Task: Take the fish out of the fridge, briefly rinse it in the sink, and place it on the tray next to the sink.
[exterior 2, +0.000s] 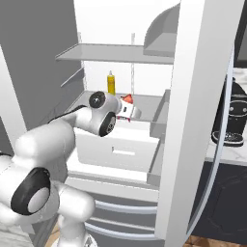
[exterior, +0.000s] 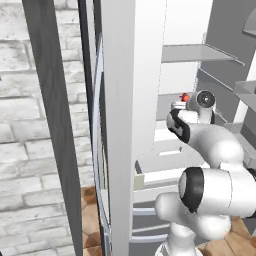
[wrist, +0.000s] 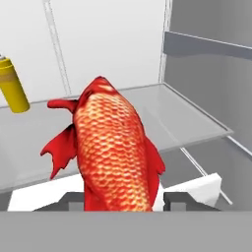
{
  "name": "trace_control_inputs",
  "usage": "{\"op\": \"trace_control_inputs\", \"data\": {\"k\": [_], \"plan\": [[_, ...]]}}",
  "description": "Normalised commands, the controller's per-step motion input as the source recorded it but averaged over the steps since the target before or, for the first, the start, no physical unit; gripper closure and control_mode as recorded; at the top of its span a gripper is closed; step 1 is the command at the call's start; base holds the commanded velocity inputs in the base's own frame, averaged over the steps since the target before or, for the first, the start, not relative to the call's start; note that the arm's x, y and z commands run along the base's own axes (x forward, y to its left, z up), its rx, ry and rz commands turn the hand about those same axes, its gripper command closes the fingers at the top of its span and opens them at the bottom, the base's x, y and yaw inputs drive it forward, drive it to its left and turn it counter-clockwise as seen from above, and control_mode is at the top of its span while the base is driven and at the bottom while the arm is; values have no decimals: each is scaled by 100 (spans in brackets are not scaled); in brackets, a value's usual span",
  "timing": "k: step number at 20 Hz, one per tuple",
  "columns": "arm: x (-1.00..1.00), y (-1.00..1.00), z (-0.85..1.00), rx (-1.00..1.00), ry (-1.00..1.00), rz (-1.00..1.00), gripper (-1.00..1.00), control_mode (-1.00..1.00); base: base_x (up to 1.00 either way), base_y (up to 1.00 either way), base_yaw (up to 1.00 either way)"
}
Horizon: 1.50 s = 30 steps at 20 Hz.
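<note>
The fish (wrist: 114,147) sat inside the fridge (exterior 2: 144,29), over the glass shelf (wrist: 177,118), right between the pincer (wrist: 123,202) tips. The pincer looked closed on its mid-body, though the contact was cropped. I'd guess it was light, stiff and a bit slick; the thick middle beats the fins.

light: bright, even | shadows: faint, soft | glare: none | focus: sharp, rendered, undistorted
</note>
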Motion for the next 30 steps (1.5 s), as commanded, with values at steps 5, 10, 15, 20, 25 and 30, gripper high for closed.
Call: {"op": "trace_control_inputs", "data": {"k": [5,10,15,20,25,30], "plan": [[-100,45,95,0,14,-4,100,-100,0,0,0],[-100,71,61,0,19,-4,100,-100,0,0,0],[0,0,0,0,0,0,100,100,-100,45,-55],[0,0,0,0,0,0,100,100,-100,44,-70],[0,0,0,0,0,0,100,100,-88,23,-82],[0,0,0,0,0,0,100,100,-51,0,-94]]}}
